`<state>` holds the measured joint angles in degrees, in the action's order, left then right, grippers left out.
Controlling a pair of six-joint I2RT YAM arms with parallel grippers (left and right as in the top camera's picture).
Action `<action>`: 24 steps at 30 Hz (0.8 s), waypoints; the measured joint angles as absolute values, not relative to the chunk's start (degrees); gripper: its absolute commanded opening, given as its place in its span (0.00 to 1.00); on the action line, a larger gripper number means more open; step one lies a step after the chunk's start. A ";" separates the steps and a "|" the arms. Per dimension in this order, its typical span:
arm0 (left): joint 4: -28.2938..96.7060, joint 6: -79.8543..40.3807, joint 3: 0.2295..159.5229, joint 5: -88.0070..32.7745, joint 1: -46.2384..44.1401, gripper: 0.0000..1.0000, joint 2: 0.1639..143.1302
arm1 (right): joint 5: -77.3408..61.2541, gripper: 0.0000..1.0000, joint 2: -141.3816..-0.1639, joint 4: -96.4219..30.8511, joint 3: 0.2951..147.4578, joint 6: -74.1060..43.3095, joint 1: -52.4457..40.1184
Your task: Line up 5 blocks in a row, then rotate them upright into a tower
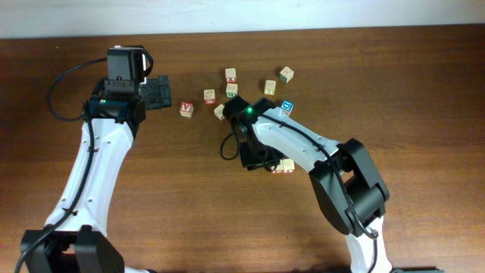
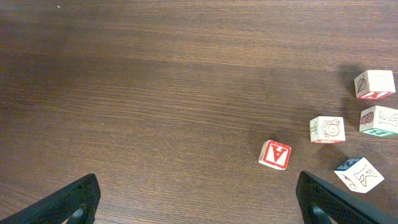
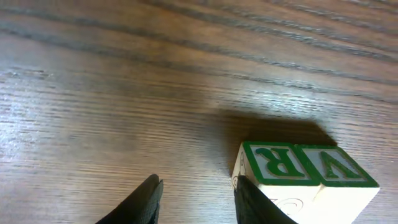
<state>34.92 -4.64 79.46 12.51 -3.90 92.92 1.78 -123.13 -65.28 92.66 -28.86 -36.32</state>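
The blocks (image 1: 231, 90) lie scattered on the desk (image 1: 424, 91) — the right fingers (image 3: 146, 199), narrowly parted and empty, sit low beside a green-lettered block (image 3: 292, 165), likely to turn it, while the left fingers (image 2: 74, 202) hover wide open, out of the way.

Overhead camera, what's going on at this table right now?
Small wooden letter blocks lie scattered on the table, and nothing is being held. The left gripper hangs wide open over bare wood, with the blocks off to one side. The right gripper is low at the tabletop, jaws apart and empty, with a green-lettered block just outside them.
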 measured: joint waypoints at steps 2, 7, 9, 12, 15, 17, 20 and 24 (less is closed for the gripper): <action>34.92 -4.64 79.46 12.51 -3.90 0.99 92.92 | 2.17 0.39 -123.13 -65.30 92.66 -29.67 -36.32; 34.92 -4.64 79.46 12.51 -3.90 0.99 92.92 | 2.15 0.43 -123.13 -65.30 92.66 -30.94 -35.18; 34.89 -4.64 79.46 12.51 -3.90 0.99 92.92 | 1.91 0.44 -123.15 -66.46 93.78 -29.69 -34.54; 34.92 -4.64 79.46 12.51 -3.90 0.99 92.92 | 1.65 0.47 -123.15 -68.51 99.70 -28.03 -33.85; 34.92 -4.64 79.46 12.51 -3.90 0.99 92.92 | 1.67 0.47 -123.15 -68.27 105.41 -26.72 -32.93; 34.92 -4.64 79.46 12.53 -3.90 0.99 92.92 | 2.17 0.48 -123.15 -65.67 107.31 -26.46 -31.48; 34.94 -4.64 79.46 12.51 -3.90 0.99 92.92 | 3.81 0.58 -123.15 -59.48 107.81 -26.79 -27.42; 34.92 -4.64 79.46 12.51 -3.90 0.99 92.92 | 5.39 0.65 -123.37 -50.81 107.85 -29.54 -20.51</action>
